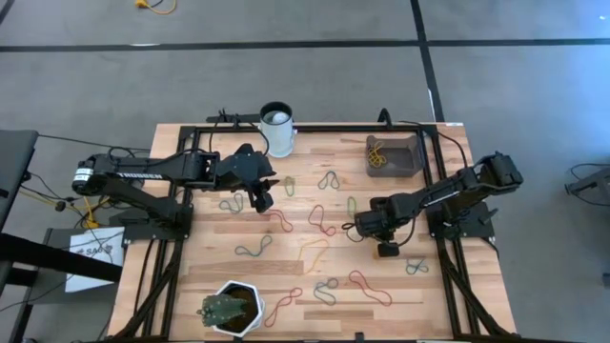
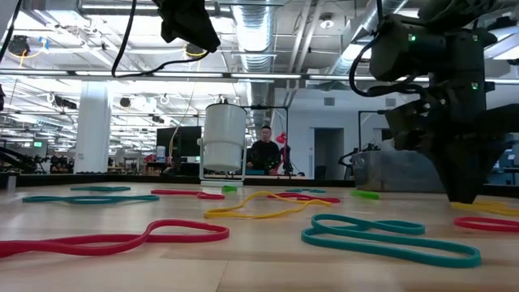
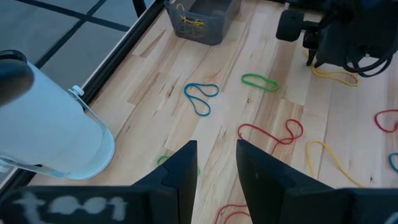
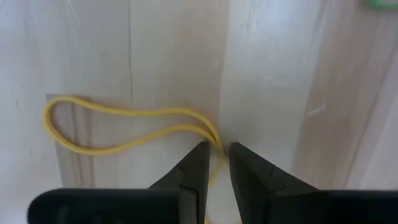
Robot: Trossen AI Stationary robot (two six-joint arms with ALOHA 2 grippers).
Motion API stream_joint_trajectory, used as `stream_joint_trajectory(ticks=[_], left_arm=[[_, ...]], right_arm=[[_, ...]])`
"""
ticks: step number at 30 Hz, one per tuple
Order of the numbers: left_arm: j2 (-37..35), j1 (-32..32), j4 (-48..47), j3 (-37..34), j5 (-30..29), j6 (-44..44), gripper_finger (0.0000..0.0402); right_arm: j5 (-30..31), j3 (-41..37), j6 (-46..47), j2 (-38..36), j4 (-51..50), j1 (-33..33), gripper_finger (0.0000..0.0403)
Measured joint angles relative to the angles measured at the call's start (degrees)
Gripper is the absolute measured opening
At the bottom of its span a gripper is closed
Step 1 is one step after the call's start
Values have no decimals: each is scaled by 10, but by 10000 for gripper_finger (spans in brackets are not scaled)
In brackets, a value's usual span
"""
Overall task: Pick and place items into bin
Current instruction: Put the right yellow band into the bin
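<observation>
Many thin rubber bands, red, green, teal and yellow, lie scattered flat on the wooden table [image 1: 191,286]. The dark bin [image 1: 405,157] sits at the far right and holds yellow bands [image 3: 189,18]. My right gripper [image 4: 218,155] points down at the table's right middle [image 1: 364,229]. Its fingers are narrowly open on either side of the narrow middle of a yellow band [image 4: 124,127]. My left gripper [image 1: 259,197] hovers open above the table's left middle, over no band in particular. My right gripper comes from above, pointing down, its fingertips [image 4: 198,158] at the table surface. The narrowed middle of the yellow band [image 4: 216,142] runs through the gap between them while the loop lies flat on the wood. Whether the fingers touch the band, I cannot tell.
A white cup [image 1: 277,129] stands at the far edge, close to my left gripper. A white hexagonal plant pot [image 1: 233,307] stands at the near edge. A black frame [image 1: 315,127] borders the table. A person [image 2: 263,152] sits in the room beyond.
</observation>
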Motion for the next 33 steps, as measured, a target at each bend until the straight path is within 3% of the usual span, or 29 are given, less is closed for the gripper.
stream_joint_trajectory(ticks=[6, 13, 20, 23, 29, 33], left_arm=[[0, 0, 0, 0, 0, 0, 103], [0, 0, 0, 0, 0, 0, 103], [0, 0, 0, 0, 0, 1, 103], [0, 0, 0, 0, 0, 1, 103], [0, 0, 0, 0, 0, 1, 103], [0, 0, 0, 0, 0, 1, 103]], right_arm=[[-2, 1, 24, 0, 7, -26, 53], [-11, 0, 78, -3, 15, -44, 6], [45, 65, 76, -51, 1, -42, 1], [113, 120, 69, -86, -59, -57, 1], [344, 237, 12, -148, -214, -113, 1], [371, 276, -59, -193, -206, -193, 0]])
